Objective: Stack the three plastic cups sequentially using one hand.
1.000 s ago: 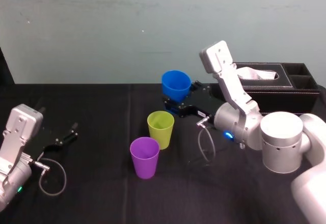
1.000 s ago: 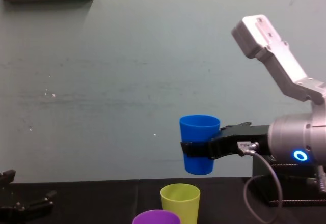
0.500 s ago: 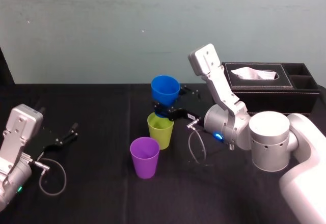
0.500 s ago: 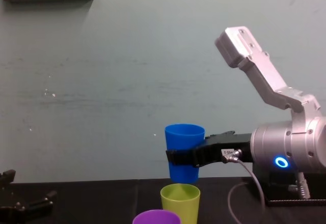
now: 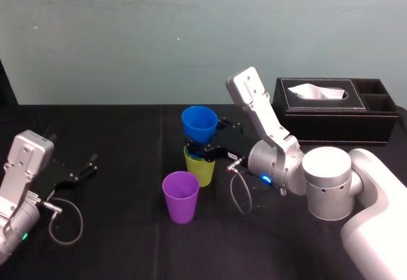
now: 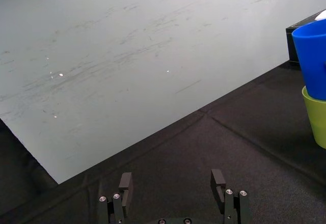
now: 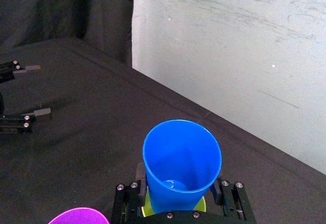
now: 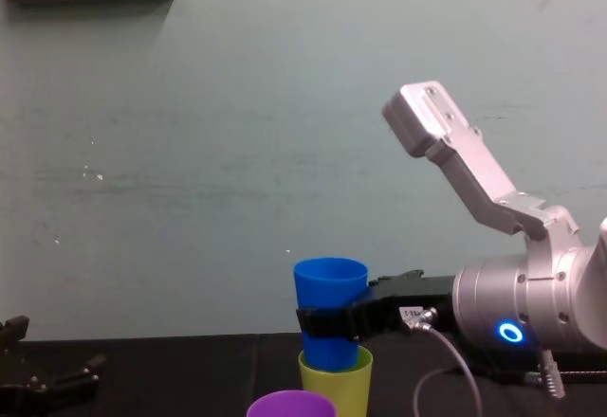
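- Over the green cup [image 5: 202, 170], the blue cup [image 5: 199, 123] hangs upright, its base just inside the green mouth but not seated.
- The right end effector [image 5: 201, 149] is clamped around the blue cup's lower wall.
- Judged step: the first nesting. The next move calls for a straight lowering, then a release.
- The purple cup [image 5: 180, 196] stands empty just beside the green one on the surface [image 5: 127, 229]. The blue cup is empty too.
- The left end effector [image 6: 172, 191] is parked with fingers apart, well off to the left.
- The tissue box [image 5: 331, 111] holds white tissue.

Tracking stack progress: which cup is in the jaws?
The bright blue plastic cup, held by the right gripper, base inside the yellow-green plastic cup; the purple plastic cup stands apart.
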